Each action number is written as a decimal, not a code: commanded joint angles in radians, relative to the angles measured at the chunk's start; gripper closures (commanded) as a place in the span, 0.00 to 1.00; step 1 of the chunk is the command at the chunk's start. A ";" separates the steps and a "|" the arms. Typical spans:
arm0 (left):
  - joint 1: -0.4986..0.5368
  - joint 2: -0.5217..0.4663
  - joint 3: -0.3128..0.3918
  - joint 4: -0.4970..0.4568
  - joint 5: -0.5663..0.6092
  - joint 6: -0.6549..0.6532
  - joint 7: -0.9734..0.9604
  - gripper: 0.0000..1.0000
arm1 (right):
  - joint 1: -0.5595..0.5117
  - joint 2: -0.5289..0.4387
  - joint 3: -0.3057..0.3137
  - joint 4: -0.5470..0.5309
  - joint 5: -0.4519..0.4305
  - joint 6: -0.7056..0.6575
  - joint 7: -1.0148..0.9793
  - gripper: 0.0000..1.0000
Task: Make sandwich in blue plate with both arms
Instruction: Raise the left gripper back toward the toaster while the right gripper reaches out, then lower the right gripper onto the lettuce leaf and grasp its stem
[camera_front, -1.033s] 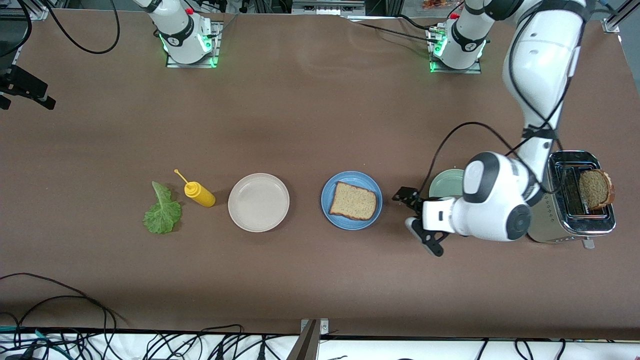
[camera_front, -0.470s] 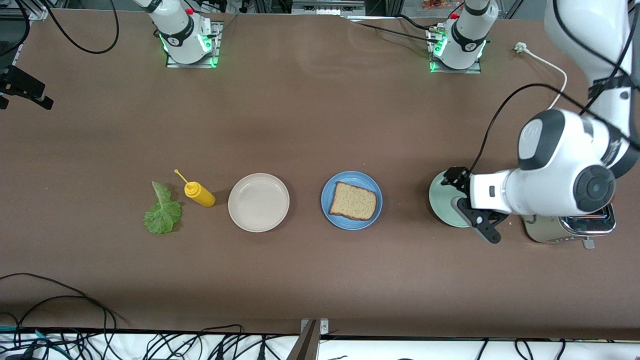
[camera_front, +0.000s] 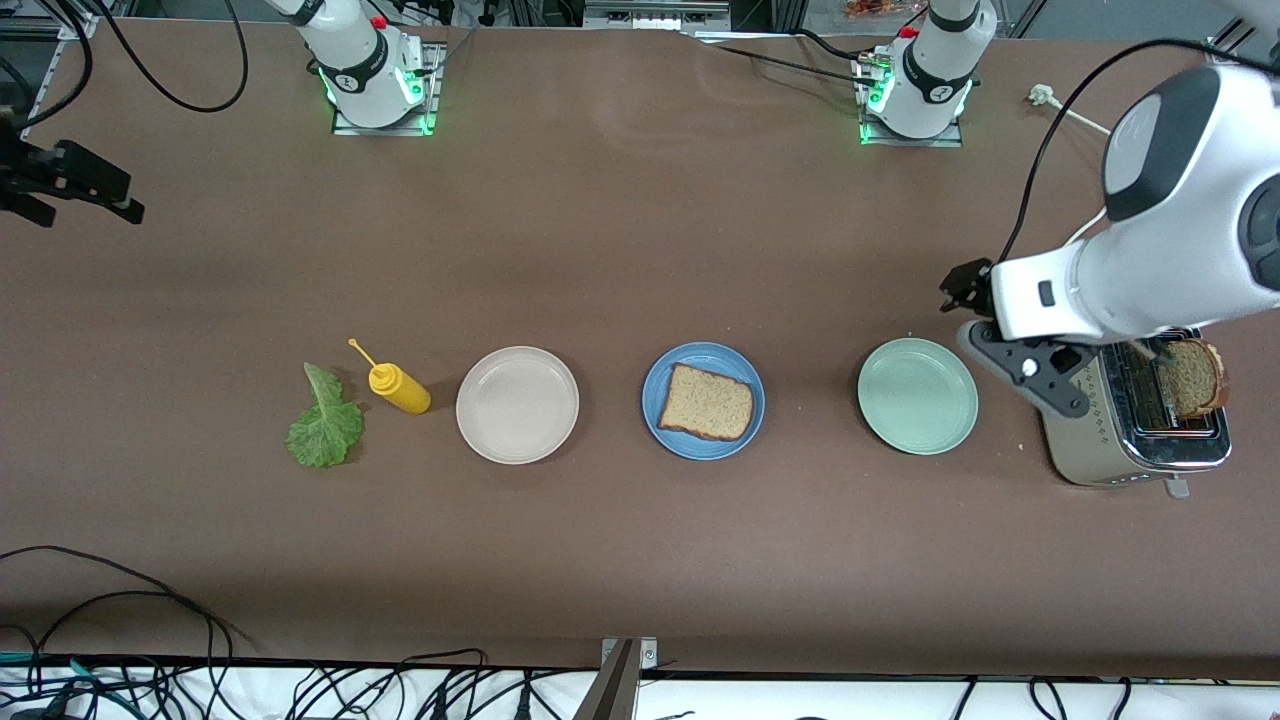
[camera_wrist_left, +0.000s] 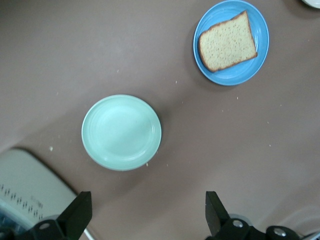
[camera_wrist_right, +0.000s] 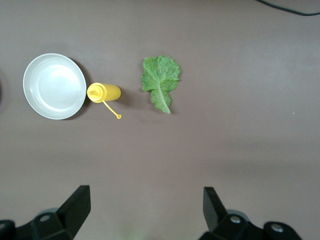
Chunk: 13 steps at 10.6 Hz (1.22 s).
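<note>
Lifting away from mint plate (camera_front: 917, 396), left claw (camera_front: 990, 340) now beside toaster (camera_front: 1140, 420)

Lettuce leaf (camera_wrist_right: 160, 81) beside mustard bottle (camera_wrist_right: 104, 93).

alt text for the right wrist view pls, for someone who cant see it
Looking down past the open right gripper at a brown table: a green lettuce leaf lies flat, beside it a yellow squeeze bottle standing upright, close to the rim of an off-white plate.
</note>
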 joint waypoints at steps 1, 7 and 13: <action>-0.002 -0.079 0.004 -0.022 0.060 -0.041 -0.122 0.00 | 0.031 0.083 0.002 0.019 -0.018 0.012 0.005 0.00; 0.005 -0.095 0.013 -0.016 0.094 -0.082 -0.145 0.00 | 0.032 0.220 -0.004 0.019 -0.019 0.132 -0.009 0.00; 0.057 -0.093 0.018 0.014 0.086 -0.082 -0.142 0.00 | 0.014 0.374 -0.010 0.039 0.001 0.281 -0.075 0.00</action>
